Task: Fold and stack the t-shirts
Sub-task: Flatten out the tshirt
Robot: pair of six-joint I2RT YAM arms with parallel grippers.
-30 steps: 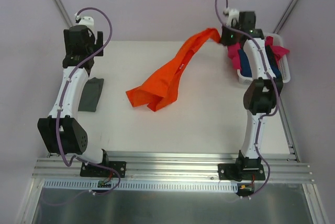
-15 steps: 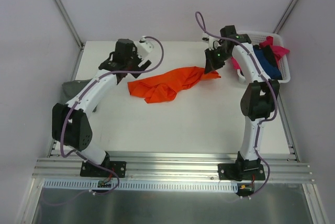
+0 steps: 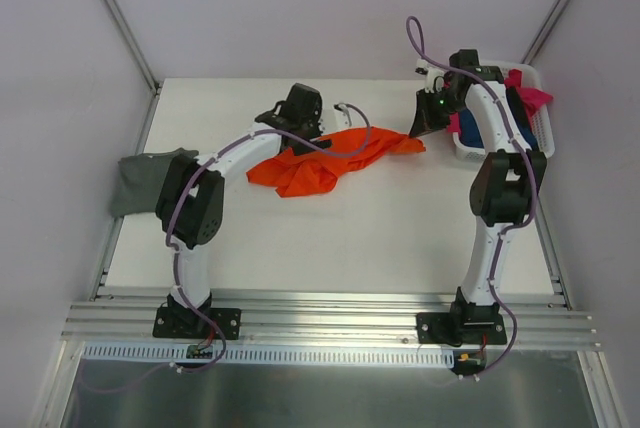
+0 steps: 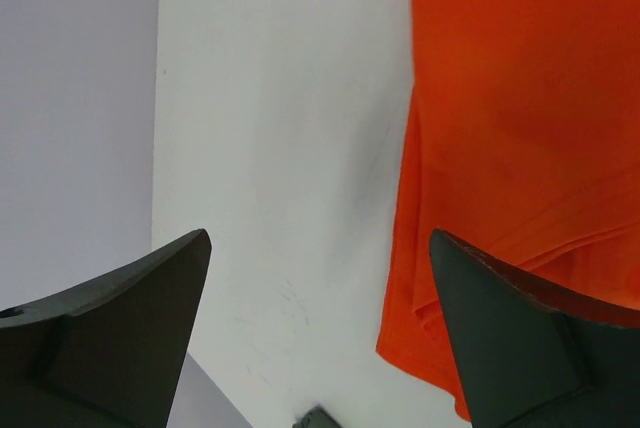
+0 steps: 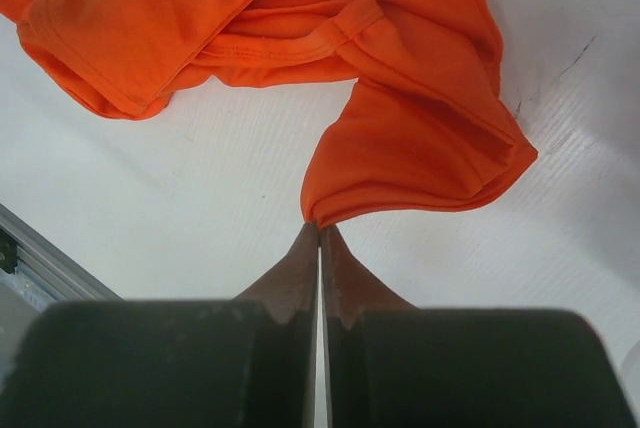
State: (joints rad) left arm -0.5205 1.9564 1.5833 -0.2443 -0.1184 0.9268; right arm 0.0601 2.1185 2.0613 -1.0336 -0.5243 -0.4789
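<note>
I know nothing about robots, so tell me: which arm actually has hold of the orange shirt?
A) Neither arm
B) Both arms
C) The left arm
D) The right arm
D: the right end effector is pinched shut on a corner of the orange t-shirt, while the left end effector stands wide open over the shirt's edge, gripping nothing.

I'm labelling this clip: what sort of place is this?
Likely a lab test bench: left arm and right arm bolted to a metal rail, orange shirt on a white table, plain walls.
</note>
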